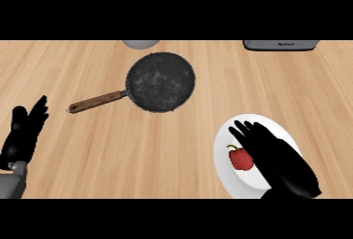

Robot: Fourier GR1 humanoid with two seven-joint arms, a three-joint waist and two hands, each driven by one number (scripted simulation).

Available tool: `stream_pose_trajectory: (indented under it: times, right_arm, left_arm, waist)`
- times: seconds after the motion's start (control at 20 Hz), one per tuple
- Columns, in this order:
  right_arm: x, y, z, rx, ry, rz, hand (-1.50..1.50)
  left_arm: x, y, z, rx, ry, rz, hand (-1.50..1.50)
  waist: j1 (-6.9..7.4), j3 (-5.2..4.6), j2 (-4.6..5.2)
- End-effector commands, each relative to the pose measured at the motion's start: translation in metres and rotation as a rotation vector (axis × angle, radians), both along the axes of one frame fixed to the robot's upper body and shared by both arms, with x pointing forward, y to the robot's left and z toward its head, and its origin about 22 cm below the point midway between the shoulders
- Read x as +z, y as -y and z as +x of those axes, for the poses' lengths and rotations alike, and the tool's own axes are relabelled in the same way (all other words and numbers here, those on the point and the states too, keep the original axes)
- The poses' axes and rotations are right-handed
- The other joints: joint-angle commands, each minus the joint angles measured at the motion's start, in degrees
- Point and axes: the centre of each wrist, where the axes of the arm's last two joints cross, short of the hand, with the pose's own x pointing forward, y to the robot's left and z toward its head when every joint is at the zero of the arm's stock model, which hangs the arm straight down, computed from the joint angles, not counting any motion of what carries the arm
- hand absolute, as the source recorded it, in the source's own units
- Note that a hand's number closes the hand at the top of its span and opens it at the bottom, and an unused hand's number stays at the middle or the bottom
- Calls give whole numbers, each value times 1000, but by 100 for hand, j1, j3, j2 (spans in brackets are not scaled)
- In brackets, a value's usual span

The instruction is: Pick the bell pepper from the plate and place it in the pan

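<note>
Right hand [279, 158] open, over bell pepper [241, 158]

Lighting: even, bright, no glare. Counter [172, 149]: faint soft shadows only. Pan [160, 82], 12 o'clock: matte, speckled.

1. A white plate [226, 140] lies on the wooden table [172, 154], at the lower right.
2. A red bell pepper [241, 158] rests on the plate, left of its middle.
3. The right hand [276, 156] is over the plate, fingers straight, just beside the pepper and covering the plate's right part.
4. A dark pan [160, 81] sits up and left of the plate, well apart, its brown handle [96, 101] pointing away from the plate.
5. The left hand [24, 133] rests open far left of the plate, fingers up.
</note>
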Motion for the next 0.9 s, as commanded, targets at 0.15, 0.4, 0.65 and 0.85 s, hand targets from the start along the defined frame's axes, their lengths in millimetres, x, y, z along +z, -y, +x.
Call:
stream_pose_trajectory:
  times: [0.15, 0.4, 0.65, 0.85]
  right_arm:
    - [-28, 0, 8, 6, -38, -32, -150]
    - [-38, -18, -6, 10, -8, -3, -150]
    - [-38, -12, 17, -9, -34, -22, -150]
    - [-40, -9, 31, -4, -45, -28, -150]
  left_arm:
    - [-3, 6, 2, 5, 0, 16, 0]
    - [-8, 6, 6, 0, 11, -7, 0]
    - [-3, -5, 0, 1, 2, -11, 0]
    - [-4, 4, 2, -2, -15, -9, 0]
  waist:
    - [-2, 1, 2]
    - [-16, 0, 1]
    - [-3, 0, 0]
    - [6, 0, 1]
